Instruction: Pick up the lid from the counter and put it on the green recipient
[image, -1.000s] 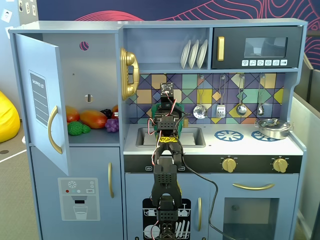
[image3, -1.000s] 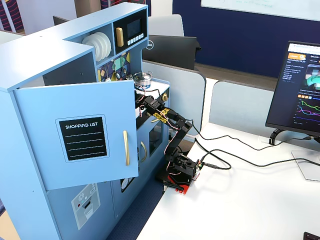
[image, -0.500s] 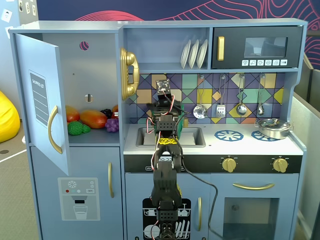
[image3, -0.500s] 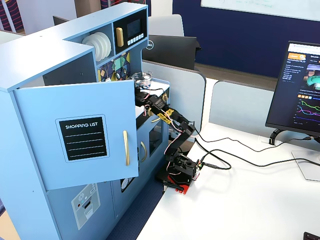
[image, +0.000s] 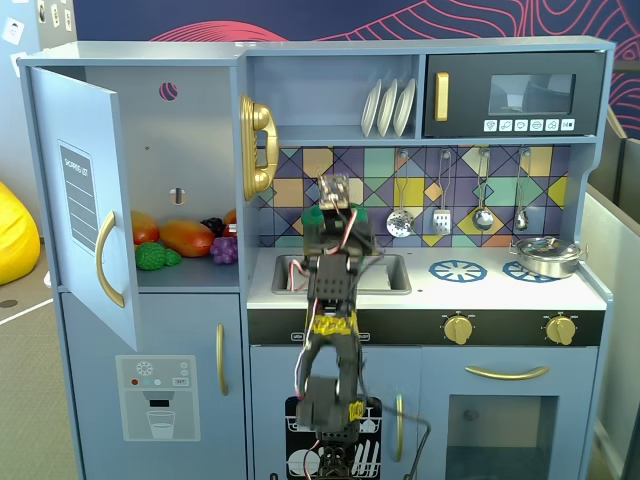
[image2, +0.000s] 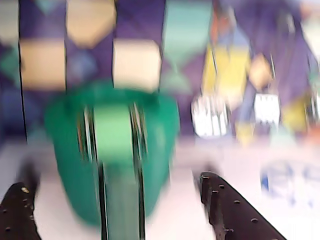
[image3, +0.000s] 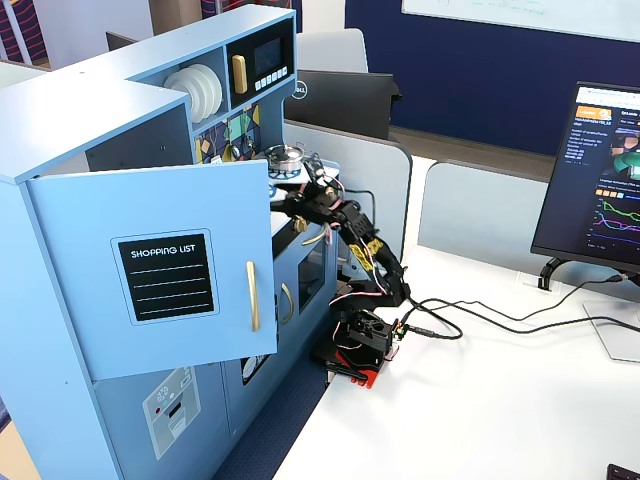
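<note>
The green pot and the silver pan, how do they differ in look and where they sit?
The green pot is tall, dark-green plastic with a ribbed handle panel; the silver pan is low, wide and shiny metal. The pot stands by the sink, mostly hidden behind the arm in a fixed view; the pan sits on the far-right burner, in plain sight. The wrist view faces the pot closely, blurred; the pan is out of that view. Both stand upright on the counter.

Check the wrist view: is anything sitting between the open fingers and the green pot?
Nothing visible. In the blurred wrist view the green pot stands straight ahead on the counter, with the two dark fingers apart at the bottom corners and only bare counter between. The lid is not visible in any view.
</note>
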